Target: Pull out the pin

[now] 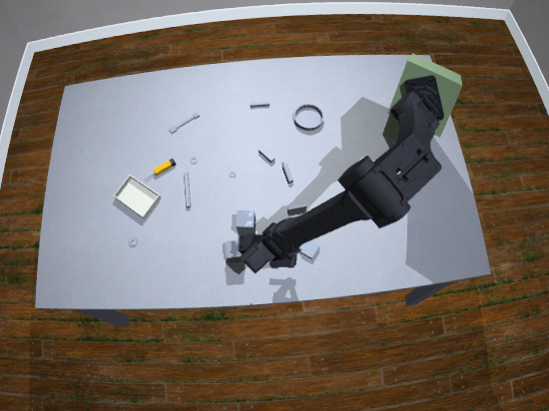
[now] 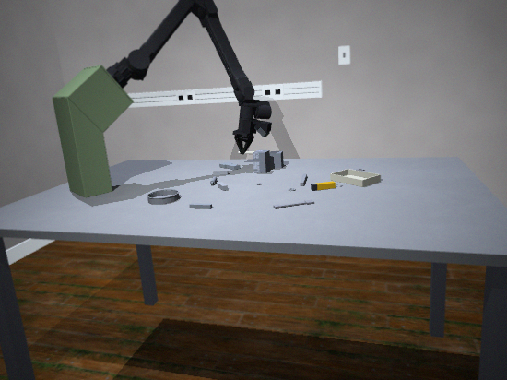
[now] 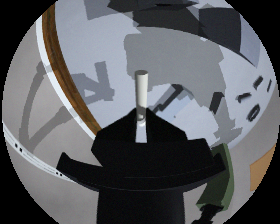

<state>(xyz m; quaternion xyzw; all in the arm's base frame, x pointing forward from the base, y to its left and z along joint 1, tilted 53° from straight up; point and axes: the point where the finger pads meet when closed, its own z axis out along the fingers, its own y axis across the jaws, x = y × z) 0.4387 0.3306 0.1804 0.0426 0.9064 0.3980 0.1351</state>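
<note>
From the top view the arm (image 1: 349,206) covers a good chunk of the block cluster near the front edge of the table (image 1: 125,281), so it's hard to count the blocks; one grey block (image 1: 246,219) pokes out beside the wrist, another (image 1: 309,250) on the other side. The fingertips can't be seen from above at all. The wrist view sorts it out: the gripper (image 3: 141,128) is pinching a pale pin (image 3: 141,100), which sticks out past the fingers, off the table. In the exterior view the gripper (image 2: 242,148) hangs just above the table next to the blocks (image 2: 264,160), but the pin is too small to pick out there.

Only real container is a shallow cream tray (image 1: 137,196) toward the left edge, nothing visible in it. A yellow-handled screwdriver lies just beside it. A metal ring (image 1: 307,117) sits near the back edge, with grey bars (image 1: 187,190) and tiny washers (image 1: 133,241) scattered across the middle. The green pedestal (image 1: 441,79) fills the back right corner.
</note>
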